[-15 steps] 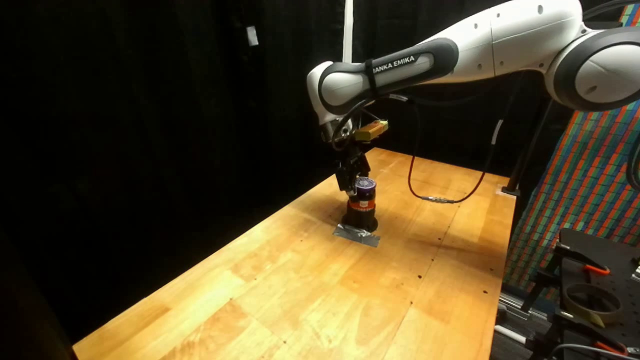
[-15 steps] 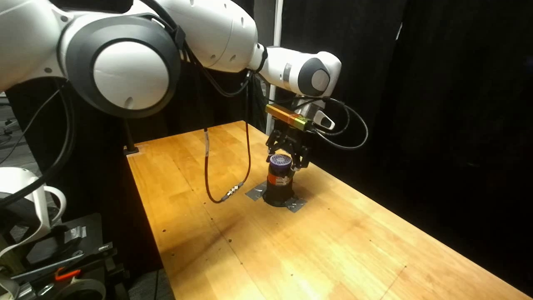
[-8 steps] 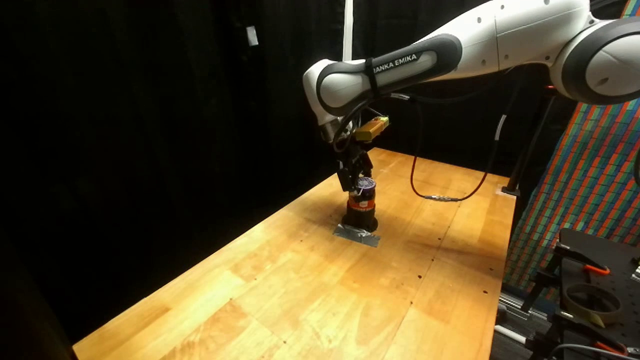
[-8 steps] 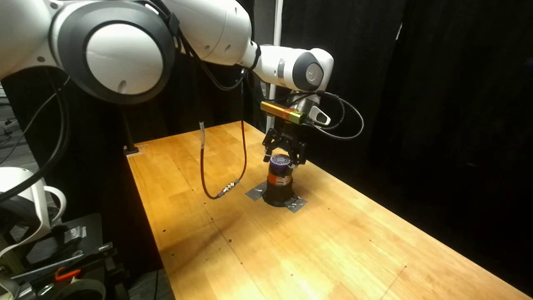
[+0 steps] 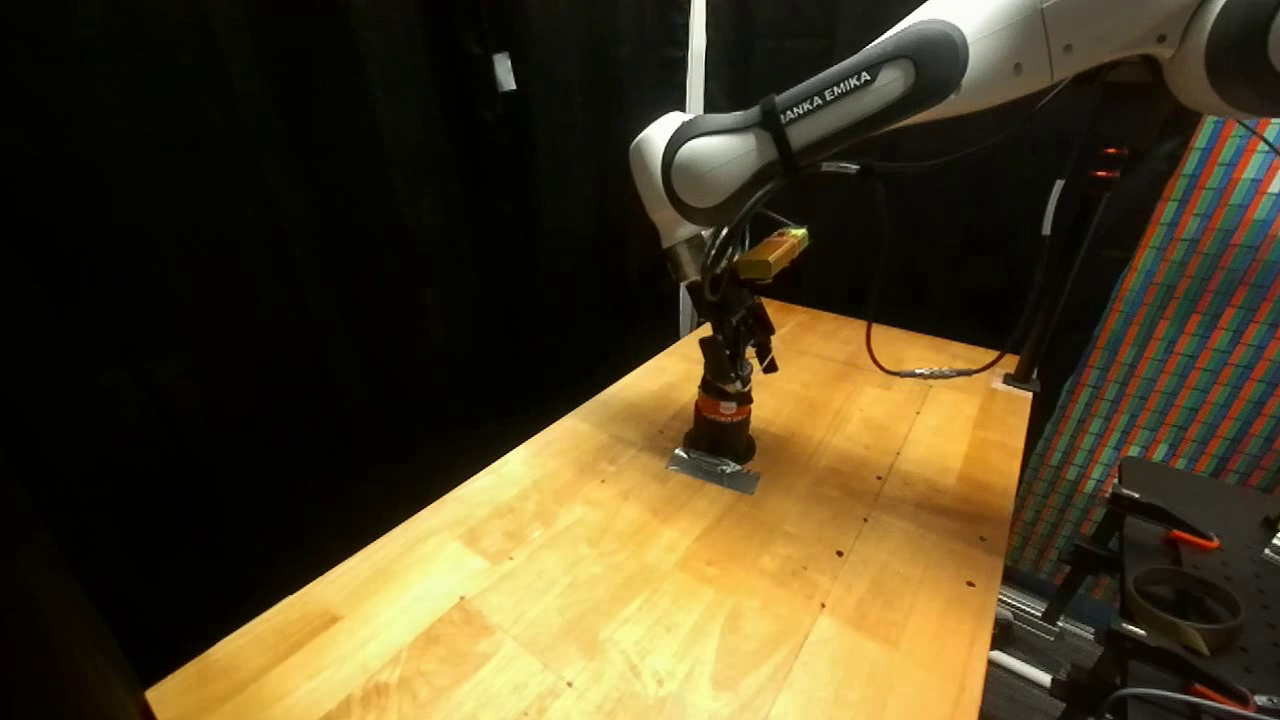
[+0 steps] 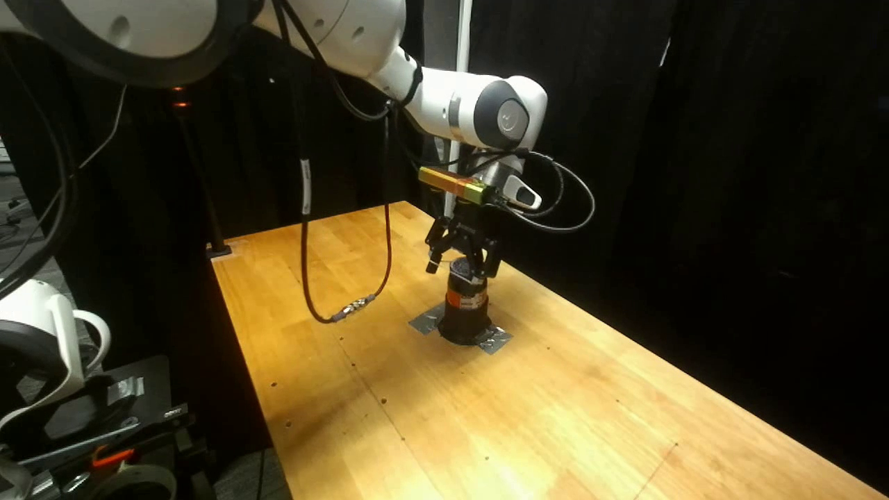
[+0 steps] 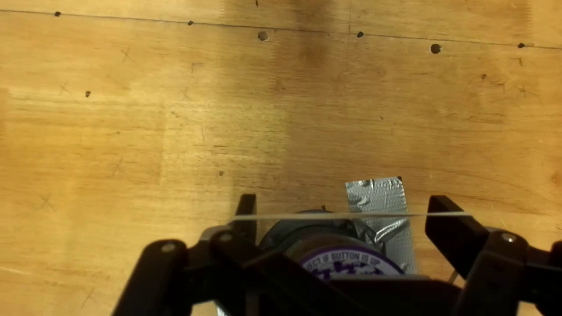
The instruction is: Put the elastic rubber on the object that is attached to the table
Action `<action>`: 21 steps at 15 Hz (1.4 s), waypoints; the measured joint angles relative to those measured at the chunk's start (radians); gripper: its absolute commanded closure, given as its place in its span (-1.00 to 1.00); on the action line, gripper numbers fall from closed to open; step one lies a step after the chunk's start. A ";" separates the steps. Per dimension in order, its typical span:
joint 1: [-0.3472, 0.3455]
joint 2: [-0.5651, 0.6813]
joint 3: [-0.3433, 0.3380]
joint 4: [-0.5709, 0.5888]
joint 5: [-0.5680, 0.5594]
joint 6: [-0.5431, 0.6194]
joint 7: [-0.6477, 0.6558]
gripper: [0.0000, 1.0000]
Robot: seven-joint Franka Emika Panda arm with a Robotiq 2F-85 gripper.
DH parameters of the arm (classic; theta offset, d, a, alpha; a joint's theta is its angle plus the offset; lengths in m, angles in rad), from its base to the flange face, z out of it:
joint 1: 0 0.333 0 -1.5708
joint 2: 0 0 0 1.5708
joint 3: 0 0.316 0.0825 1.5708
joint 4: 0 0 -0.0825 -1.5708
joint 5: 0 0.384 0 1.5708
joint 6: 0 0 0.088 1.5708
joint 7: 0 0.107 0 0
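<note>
Across the wrist view, you have the thin, pale elastic rubber band (image 7: 303, 216) pulled into a straight line from one of the black, angular fingers (image 7: 445, 224) to the other. The fingers are spread well apart; the band bridges the gap at their tips. Just below that line sits the dark, cylindrical jar (image 7: 338, 254), its round purple-and-white lid (image 7: 355, 259) lettered in part "IF BUTTON IS UP", the lower portion hidden. The line also crosses a strip of wrinkled silver duct tape (image 7: 377, 199), which runs from the jar onto the light-brown wooden counter (image 7: 109, 140).

In an exterior view, your white-and-grey robot arm (image 5: 830, 110) comes in from the upper right. The jar stands upright, its black base (image 5: 720, 440) flaring out at the counter, an orange label (image 5: 708, 408) on its side. One finger overlaps the jar's top from this angle.

In an exterior view, you see a finger to either side of the lid. Two pieces of tape lie at the jar's foot; a looped dark-red cable (image 6: 305, 250) hangs from the arm, well apart from the jar. You cannot tell whether the band touches the jar.
</note>
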 measured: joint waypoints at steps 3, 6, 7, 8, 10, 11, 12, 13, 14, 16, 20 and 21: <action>-0.002 -0.071 -0.001 -0.137 0.000 0.164 0.017 -1.00; -0.001 -0.134 -0.001 -0.279 -0.002 0.337 0.034 -1.00; -0.001 -0.154 -0.001 -0.325 -0.002 0.388 0.041 -1.00; -0.001 -0.175 -0.001 -0.372 -0.002 0.441 0.050 -1.00; -0.001 -0.221 -0.001 -0.465 -0.003 0.543 0.065 -0.50; -0.001 -0.247 -0.001 -0.515 -0.004 0.596 0.071 -0.47; -0.001 -0.273 -0.001 -0.564 -0.006 0.651 0.076 -0.31; -0.001 -0.299 -0.001 -0.612 -0.008 0.702 0.082 -0.16; -0.001 -0.325 -0.002 -0.661 -0.010 0.753 0.086 0.03; -0.001 -0.380 -0.004 -0.761 -0.012 0.851 0.091 0.30; 0.005 -0.484 -0.024 -0.964 -0.050 1.096 0.124 0.71; 0.011 -0.505 -0.036 -1.018 -0.080 1.172 0.138 0.75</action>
